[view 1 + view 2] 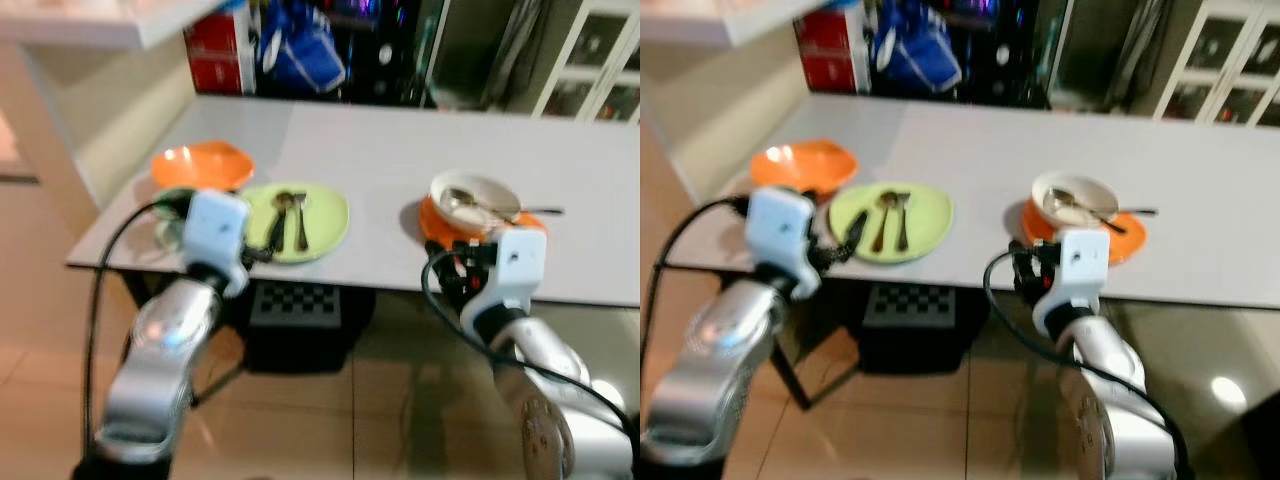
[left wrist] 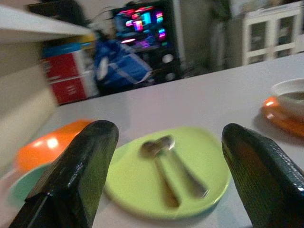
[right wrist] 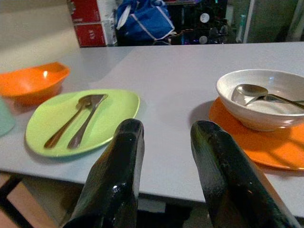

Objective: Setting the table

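Both arms are reaching toward the grey table's (image 1: 400, 150) near edge.

The left gripper (image 2: 166, 190), fingers wide and empty, is facing the round lime-green plate (image 1: 325, 225) carrying a metal spoon and fork; the right gripper (image 3: 166, 156), narrowly parted, is nearing the white ceramic bowl (image 3: 285, 114). Probably next: grasping a spoon.

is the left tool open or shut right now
Open. In the left wrist view the left tool's two black fingers stand wide apart, with the green plate and its spoon and fork showing between them, nothing gripped.

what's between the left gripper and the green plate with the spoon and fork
Nothing visible. The left gripper is open at the table's near edge, and the green plate with a spoon and a fork lies straight ahead between its fingers.
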{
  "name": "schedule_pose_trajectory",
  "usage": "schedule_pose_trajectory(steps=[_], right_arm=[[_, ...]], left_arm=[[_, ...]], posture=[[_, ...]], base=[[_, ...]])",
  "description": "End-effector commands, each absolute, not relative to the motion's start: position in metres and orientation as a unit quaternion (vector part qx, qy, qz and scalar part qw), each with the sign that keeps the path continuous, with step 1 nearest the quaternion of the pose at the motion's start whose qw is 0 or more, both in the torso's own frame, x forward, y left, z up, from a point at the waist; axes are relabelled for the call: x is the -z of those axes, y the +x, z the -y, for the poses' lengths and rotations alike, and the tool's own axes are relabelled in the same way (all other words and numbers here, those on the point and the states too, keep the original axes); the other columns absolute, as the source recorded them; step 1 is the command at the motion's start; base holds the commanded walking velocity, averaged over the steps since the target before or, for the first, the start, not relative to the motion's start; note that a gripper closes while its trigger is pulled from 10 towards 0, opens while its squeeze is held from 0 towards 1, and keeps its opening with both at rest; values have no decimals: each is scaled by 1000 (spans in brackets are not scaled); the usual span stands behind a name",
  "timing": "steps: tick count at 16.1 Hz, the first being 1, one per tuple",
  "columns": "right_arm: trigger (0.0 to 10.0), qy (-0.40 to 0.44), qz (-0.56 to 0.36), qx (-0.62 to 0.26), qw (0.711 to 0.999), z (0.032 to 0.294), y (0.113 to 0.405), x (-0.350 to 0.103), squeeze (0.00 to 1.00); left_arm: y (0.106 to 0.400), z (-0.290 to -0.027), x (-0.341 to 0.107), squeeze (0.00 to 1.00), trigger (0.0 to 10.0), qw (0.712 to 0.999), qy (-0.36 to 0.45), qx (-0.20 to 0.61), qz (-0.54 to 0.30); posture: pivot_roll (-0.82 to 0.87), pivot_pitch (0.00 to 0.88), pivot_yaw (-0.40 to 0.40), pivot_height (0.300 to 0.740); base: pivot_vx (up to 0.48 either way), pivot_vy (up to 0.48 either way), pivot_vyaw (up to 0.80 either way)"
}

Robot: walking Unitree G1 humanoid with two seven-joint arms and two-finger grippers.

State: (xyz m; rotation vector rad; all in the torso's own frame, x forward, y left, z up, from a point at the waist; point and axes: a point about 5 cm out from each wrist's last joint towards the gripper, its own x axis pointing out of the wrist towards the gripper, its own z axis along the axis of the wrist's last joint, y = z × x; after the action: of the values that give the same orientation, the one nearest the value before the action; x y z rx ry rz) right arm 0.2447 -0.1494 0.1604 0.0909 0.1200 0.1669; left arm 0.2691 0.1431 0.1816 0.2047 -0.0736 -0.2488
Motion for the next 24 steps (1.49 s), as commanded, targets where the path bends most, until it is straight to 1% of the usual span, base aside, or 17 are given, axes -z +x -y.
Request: schedule_pose_trajectory(steps=[1, 3, 4, 6, 8, 12, 14, 15, 17, 18, 20, 24], right_arm=[[10000, 38, -76, -80, 993, 151, 244, -152, 0], [10000, 33, -84, -72, 993, 153, 248, -142, 0], [10000, 31, -85, -69, 994, 155, 250, -140, 0], [10000, 52, -86, -63, 993, 154, 252, -139, 0], [10000, 42, -80, -74, 993, 150, 254, -143, 0], [10000, 52, -70, -85, 993, 143, 265, -144, 0], [10000, 62, -40, -94, 993, 138, 267, -153, 0], [10000, 59, -24, -92, 994, 139, 268, -158, 0], [10000, 70, -4, -105, 992, 135, 271, -165, 0], [10000, 79, 2, -101, 992, 136, 272, -167, 0], [10000, 90, -9, -91, 992, 133, 273, -160, 0], [10000, 82, -9, -112, 990, 130, 273, -158, 0]], left_arm=[[268, -141, -181, 0, 10000, 986, 104, 124, 39], [270, -143, -176, 0, 10000, 987, 110, 116, 29], [270, -141, -174, 0, 10000, 987, 110, 115, 28], [268, -143, -171, 0, 10000, 988, 110, 110, 23], [270, -143, -171, 0, 10000, 987, 112, 111, 21], [275, -150, -179, 0, 10000, 987, 123, 95, 37], [276, -155, -183, 0, 10000, 987, 127, 86, 42], [276, -155, -187, 0, 10000, 986, 135, 85, 46], [281, -156, -196, 0, 10000, 988, 125, 73, 59], [284, -155, -199, 0, 10000, 987, 129, 75, 65], [287, -163, -198, 0, 10000, 988, 133, 44, 63], [284, -163, -192, 0, 10000, 990, 120, 45, 58]], posture=[[-6, 12, -8, 740], [-15, 12, 9, 740], [-10, 8, -10, 740], [-15, 18, 0, 740], [-22, 13, -10, 740], [15, 0, -20, 740], [9, 0, -7, 740], [16, 0, -17, 740], [25, 0, -7, 740], [40, 0, -18, 740], [39, 0, -19, 740], [54, 0, -17, 740]], base=[[0, 311, 0], [0, 414, 0], [0, 431, 0], [0, 392, 0], [0, 390, 0], [0, 390, 0], [0, 392, 0], [0, 390, 0], [0, 390, 0], [0, 386, 0], [0, 388, 0], [0, 389, 0]])
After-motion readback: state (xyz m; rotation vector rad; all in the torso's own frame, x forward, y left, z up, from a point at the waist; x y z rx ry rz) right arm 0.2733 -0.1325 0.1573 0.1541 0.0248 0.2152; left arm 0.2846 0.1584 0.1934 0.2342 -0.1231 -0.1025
